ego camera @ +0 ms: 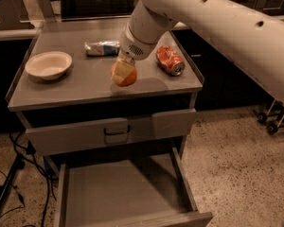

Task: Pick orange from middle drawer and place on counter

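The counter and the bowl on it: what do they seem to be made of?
The counter looks like grey metal with a dull satin finish: it shows a soft sheen and thin raised edges. The bowl seems matte white paper or foam, perhaps plastic; it has no shine. The end effector holds the orange over the counter's front part.
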{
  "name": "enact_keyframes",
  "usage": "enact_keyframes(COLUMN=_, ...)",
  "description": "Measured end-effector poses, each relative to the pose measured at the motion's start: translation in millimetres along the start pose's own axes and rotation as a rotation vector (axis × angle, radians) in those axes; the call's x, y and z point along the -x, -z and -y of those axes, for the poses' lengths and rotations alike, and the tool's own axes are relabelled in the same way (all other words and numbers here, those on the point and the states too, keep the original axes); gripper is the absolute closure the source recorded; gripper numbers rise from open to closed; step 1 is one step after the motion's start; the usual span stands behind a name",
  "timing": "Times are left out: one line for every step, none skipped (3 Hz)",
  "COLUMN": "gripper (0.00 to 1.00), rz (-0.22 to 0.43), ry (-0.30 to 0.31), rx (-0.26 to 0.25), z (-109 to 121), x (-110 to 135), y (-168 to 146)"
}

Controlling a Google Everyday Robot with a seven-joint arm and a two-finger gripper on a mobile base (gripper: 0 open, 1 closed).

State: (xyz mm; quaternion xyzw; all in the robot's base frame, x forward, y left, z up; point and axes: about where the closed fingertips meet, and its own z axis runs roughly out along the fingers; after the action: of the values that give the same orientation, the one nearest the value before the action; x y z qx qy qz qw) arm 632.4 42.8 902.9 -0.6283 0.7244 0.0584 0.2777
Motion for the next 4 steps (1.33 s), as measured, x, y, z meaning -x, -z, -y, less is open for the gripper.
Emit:
enact_keyframes(gripper=1.0, rz=0.022, ry=0.059, rx=0.048, z=25, x=19, y=-9)
enact_keyframes(gripper=1.0, rz=0.025, ry=0.099, rx=0.078, z=30, x=26, y=-15)
enact_keyframes(gripper=1.0, rz=0.021, ry=0.138, rx=0.153, z=35, x=30, y=-34)
enact_keyframes(gripper=1.0, rz=-0.034, ry=0.181, rx=0.218, z=46, x=31, y=-58)
